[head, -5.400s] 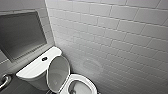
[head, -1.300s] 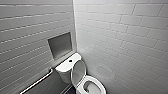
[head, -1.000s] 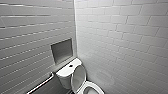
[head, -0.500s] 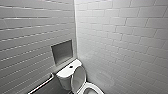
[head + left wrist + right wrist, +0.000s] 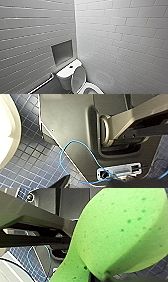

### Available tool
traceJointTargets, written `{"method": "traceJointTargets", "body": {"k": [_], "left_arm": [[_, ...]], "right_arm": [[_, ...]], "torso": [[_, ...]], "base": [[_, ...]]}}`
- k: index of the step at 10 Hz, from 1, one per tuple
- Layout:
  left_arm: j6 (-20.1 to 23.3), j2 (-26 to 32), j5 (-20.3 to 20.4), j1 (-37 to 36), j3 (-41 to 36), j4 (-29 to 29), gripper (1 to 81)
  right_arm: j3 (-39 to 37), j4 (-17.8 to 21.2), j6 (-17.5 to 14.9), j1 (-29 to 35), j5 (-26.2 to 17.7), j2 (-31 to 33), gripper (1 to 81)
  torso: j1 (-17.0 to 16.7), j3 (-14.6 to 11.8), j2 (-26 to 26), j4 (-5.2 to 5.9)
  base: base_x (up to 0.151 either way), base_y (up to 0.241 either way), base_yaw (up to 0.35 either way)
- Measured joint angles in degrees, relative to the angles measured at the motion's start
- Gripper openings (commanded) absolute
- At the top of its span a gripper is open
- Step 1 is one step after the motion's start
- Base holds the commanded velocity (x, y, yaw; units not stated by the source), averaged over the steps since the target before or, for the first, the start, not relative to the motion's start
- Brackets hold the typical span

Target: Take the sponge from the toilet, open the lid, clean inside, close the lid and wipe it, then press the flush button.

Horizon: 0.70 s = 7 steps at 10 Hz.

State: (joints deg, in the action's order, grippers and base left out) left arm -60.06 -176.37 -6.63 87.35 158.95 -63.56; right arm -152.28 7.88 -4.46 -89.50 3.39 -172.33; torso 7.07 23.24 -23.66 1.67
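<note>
Where wht-tiled walls (image 5: 120, 40) meet, toilet (image 5: 65, 74), lid (image 5: 78, 79) up

Even, cool light is recorded across the tiled walls (image 5: 120, 37); the left wall is rendered greyer than the right. The recess (image 5: 61, 52) is held in shade. Soft glare is noted on the toilet (image 5: 67, 72). Tile lines are bowed toward the edges. The sponge (image 5: 120, 230), close to the lens, is rendered soft and brightly lit.
</note>
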Motion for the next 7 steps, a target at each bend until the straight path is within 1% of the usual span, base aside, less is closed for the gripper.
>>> {"method": "traceJointTargets", "body": {"k": [1, 2, 3, 5, 7], "left_arm": [[9.65, 0.02, -1.3, -0.02, 0.0, 5.99, 81.1], [19.27, 0.0, -2.95, -0.16, 0.01, 14.09, 81.1], [28.82, -0.01, -3.29, -0.52, 0.01, 23.76, 81.1], [46.79, -0.11, -2.38, -1.84, -0.05, 41.63, 81.1], [61.88, -0.15, -1.07, -2.93, -0.41, 56.98, 81.1]], "right_arm": [[-0.11, 0.0, -0.02, 0.0, -0.01, 0.0, 1.0], [-0.11, 0.0, -0.16, 0.0, -0.01, -0.02, 1.0], [-0.11, 0.0, -0.46, 0.0, -0.06, -0.06, 1.0], [-0.3, 0.06, -0.41, 0.0, -0.2, -0.04, 1.0], [-1.18, 0.09, -0.41, 0.0, -0.26, -0.22, 1.0]], "torso": [[0.0, 0.0, 0.0, 0.0], [0.0, 0.0, 0.0, 0.0], [0.0, 0.0, 0.0, 0.0], [0.0, 0.0, 0.0, 0.0], [0.0, 0.0, 0.0, 0.0]], "base": [[0.0, 0.0, 0.0], [0.0, 0.0, 0.0], [0.0, 0.0, 0.0], [0.0, 0.0, 0.0], [0.0, 0.0, 0.0]]}}
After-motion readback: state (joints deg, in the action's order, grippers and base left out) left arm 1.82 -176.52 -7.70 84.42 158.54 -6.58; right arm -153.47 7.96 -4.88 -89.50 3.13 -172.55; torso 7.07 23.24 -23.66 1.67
